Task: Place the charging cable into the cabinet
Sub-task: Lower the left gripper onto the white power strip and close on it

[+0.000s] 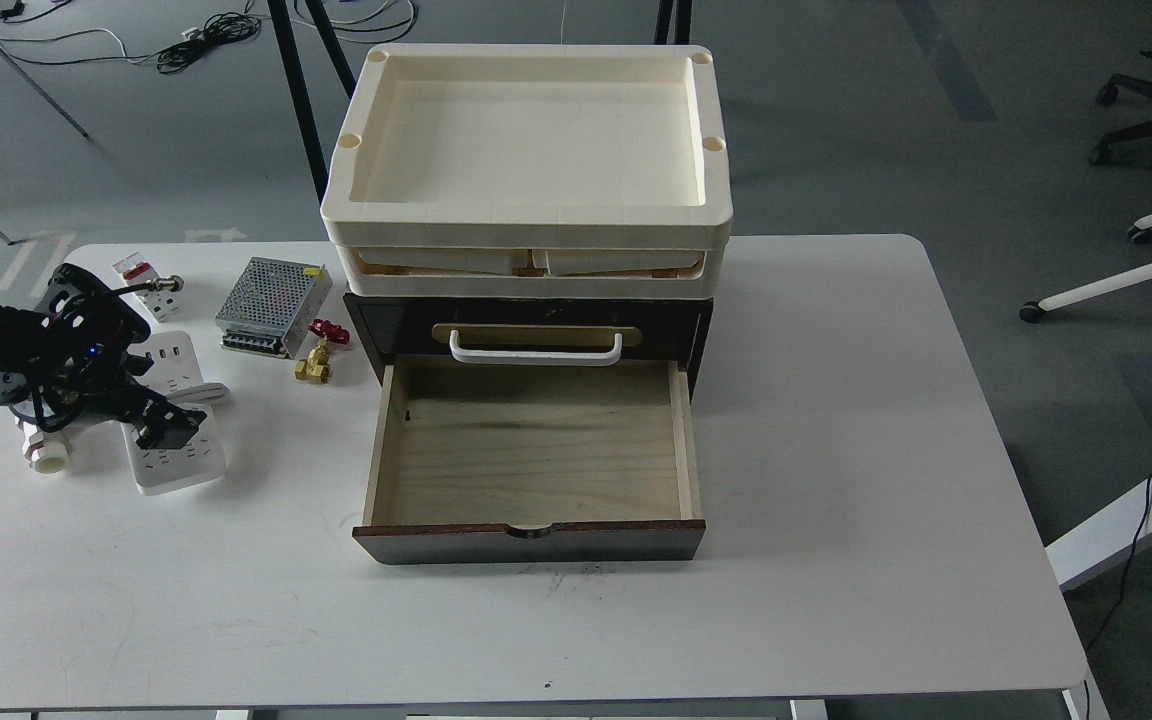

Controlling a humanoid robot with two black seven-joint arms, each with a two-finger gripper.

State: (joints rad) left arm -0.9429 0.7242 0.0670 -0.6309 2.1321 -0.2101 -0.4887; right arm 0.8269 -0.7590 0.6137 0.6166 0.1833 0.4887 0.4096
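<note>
The charging cable is a flat white power strip with its cord wrapped around the middle. It lies on the table at the left. My left gripper is low over the strip's middle, at the cord. It looks dark and small, so I cannot tell whether the fingers are open or shut. The cabinet is dark brown and stands mid-table. Its lower drawer is pulled out, showing an empty pale wood interior. The upper drawer has a white bar handle. My right gripper is out of view.
Cream trays are stacked on the cabinet. A silver perforated power supply and a brass valve with a red handle lie between the strip and the cabinet, and a white breaker with a red switch lies beyond the strip's far end. A white pipe fitting sits left of the strip.
</note>
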